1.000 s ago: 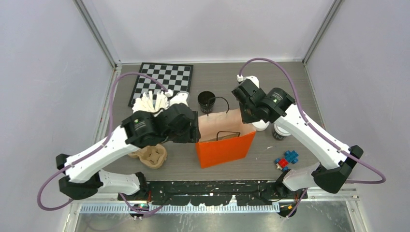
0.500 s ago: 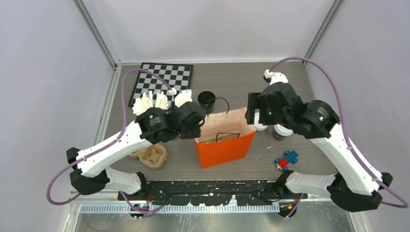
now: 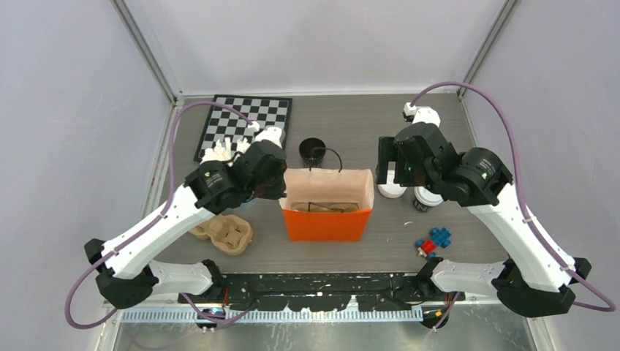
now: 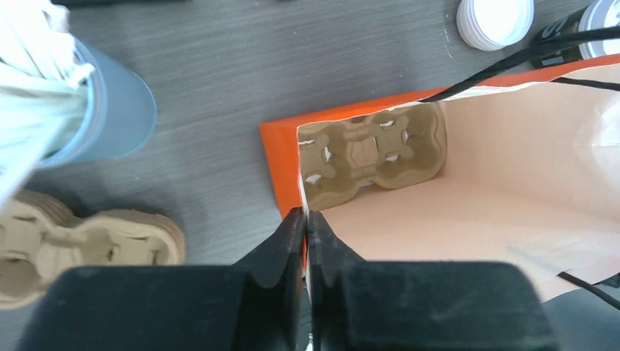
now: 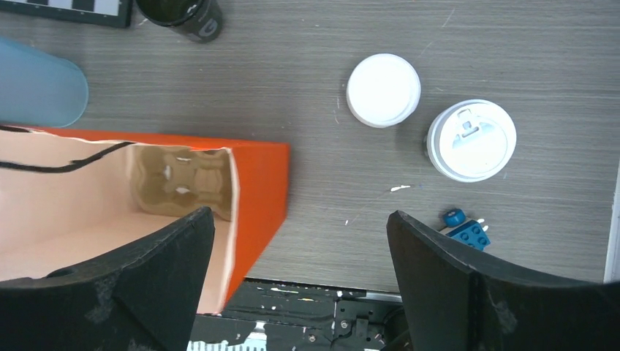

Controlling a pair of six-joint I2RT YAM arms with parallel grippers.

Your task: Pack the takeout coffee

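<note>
Cup, lidded, stands near wide-open right hand; left hand pinches bag rim.

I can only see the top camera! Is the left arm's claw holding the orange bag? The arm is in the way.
Observer: Yes. The left wrist camera shows the left gripper pinched shut on the rim of the orange bag.
Operator: What's the white round thing under the right arm?
Observer: A small stack of white lids on the table beside a capped cup.
Operator: Is the right claw holding anything?
Observer: No. The right gripper is wide open and empty.
</note>
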